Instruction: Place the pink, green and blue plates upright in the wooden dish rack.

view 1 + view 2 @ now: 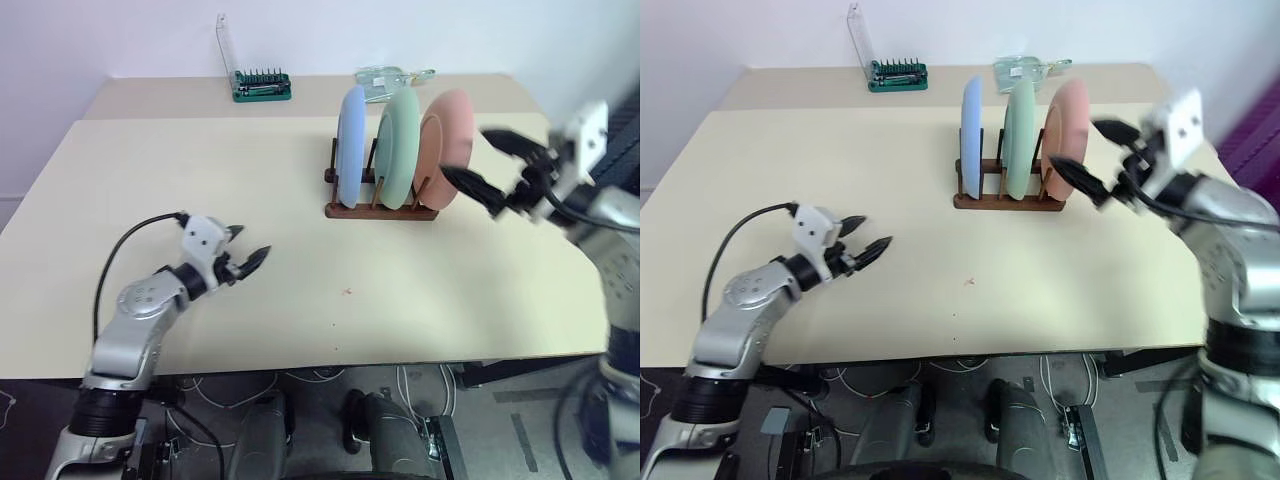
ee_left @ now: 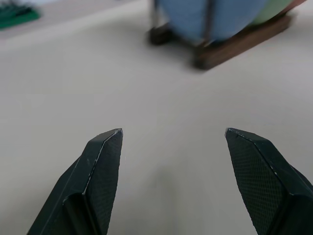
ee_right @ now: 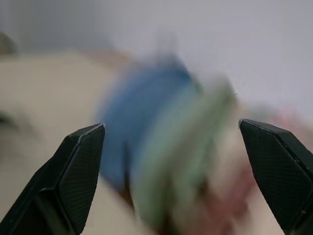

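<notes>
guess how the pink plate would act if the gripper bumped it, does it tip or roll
The pink plate stands on edge in the end slot of the wooden dish rack, so a bump would probably rock it against the pegs. It looks rigid. Freed from the rack, its round rim could let it roll.

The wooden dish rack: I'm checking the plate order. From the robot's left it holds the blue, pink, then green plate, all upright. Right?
Not quite. In the left eye view the dark brown wooden dish rack holds the blue plate, then the green plate, then the pink plate, all upright.

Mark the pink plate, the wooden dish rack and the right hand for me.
pink plate point(image 1: 450, 135), left eye view, its face.
wooden dish rack point(image 1: 385, 211), left eye view, front rail.
right hand point(image 1: 485, 165), left eye view, between fingertips.
</notes>
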You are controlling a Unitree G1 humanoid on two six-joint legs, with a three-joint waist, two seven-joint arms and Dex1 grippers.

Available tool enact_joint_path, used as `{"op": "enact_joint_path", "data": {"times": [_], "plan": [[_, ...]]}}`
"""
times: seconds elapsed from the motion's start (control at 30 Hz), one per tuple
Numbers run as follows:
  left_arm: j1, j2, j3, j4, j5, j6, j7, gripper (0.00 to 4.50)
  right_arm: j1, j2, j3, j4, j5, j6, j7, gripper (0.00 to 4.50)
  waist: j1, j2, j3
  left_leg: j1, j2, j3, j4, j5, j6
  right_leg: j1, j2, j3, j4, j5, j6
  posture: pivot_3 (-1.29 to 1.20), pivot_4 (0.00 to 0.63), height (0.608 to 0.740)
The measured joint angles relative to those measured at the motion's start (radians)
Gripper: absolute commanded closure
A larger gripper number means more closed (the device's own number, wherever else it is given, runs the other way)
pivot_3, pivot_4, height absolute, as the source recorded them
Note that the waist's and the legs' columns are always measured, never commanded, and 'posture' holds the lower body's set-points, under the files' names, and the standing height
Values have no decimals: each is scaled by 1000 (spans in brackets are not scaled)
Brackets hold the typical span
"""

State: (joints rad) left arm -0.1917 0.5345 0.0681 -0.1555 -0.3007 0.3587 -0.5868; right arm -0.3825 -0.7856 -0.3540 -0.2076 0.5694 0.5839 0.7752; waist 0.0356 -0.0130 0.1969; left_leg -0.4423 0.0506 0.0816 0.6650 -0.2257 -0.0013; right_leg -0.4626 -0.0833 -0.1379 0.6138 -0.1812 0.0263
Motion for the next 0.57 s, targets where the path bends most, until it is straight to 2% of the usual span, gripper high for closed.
{"op": "enact_joint_path", "data": {"times": [0.13, 0.3, 0.57], "plan": [[0, 2, 3, 27, 10, -27, -12, 1047, 137, -51, -1, -12, -55, -62, 57, 27, -1, 1, 0, 1, 1, -1, 0, 0, -1, 0, 2, -1, 0, 0, -1, 0, 150, 730], [0, 3, 5, 37, 18, -40, -14, 1047, 139, -16, 78, 70, -165, -157, 16, 27, 2, 1, 0, 0, 1, -1, 0, 0, -1, 0, 1, -1, 0, 0, -1, 0, 150, 730], [64, -5, 14, 21, 48, -40, 26, 1047, 132, 41, 136, 240, -243, -306, 15, 27, 4, 1, 0, 0, 0, 0, 0, 0, 0, 0, 0, -1, -1, 0, -1, 0, 150, 730]]}}
